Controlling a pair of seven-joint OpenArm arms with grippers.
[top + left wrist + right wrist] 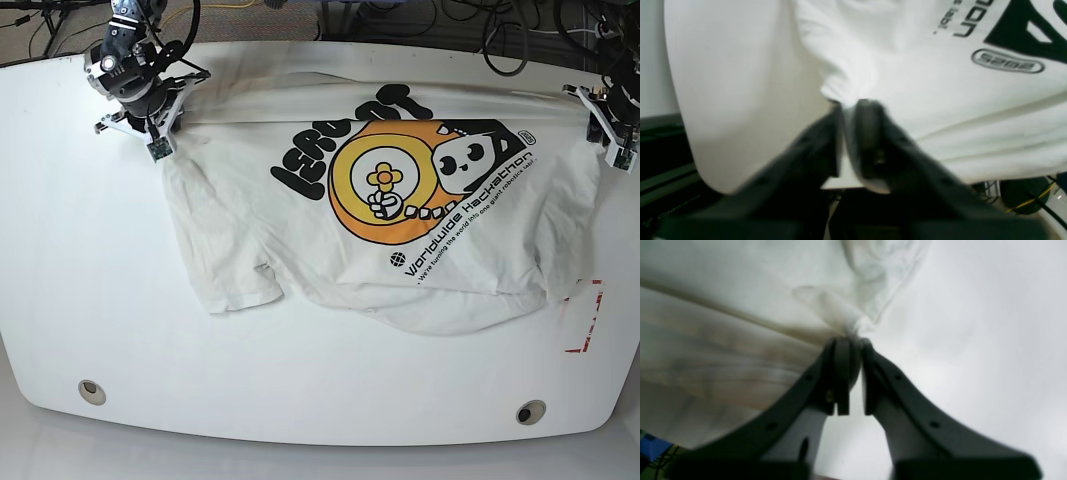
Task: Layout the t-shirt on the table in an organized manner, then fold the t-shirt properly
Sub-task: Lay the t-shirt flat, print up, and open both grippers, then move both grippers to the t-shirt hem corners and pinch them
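Observation:
The white t-shirt (300, 250) lies print-up across the table (80, 280), with black lettering and an orange graphic in its middle. Its lower part is rumpled, and one sleeve is folded near the front left. In the base view my right gripper (158, 148) is at the shirt's far-left corner. The right wrist view shows it (857, 340) shut on a bunched pinch of the t-shirt (740, 290). My left gripper (618, 158) is at the shirt's far-right edge. In the left wrist view it (848, 103) is shut on a fold of the t-shirt (923, 93) near the black print.
Two small round holes (92, 391) (530, 412) sit near the table's front edge. Red tape marks (585, 320) lie at the right, just beyond the shirt. Cables (400, 20) run behind the table's back edge. The left wrist view shows dark floor beyond the table edge (846, 185).

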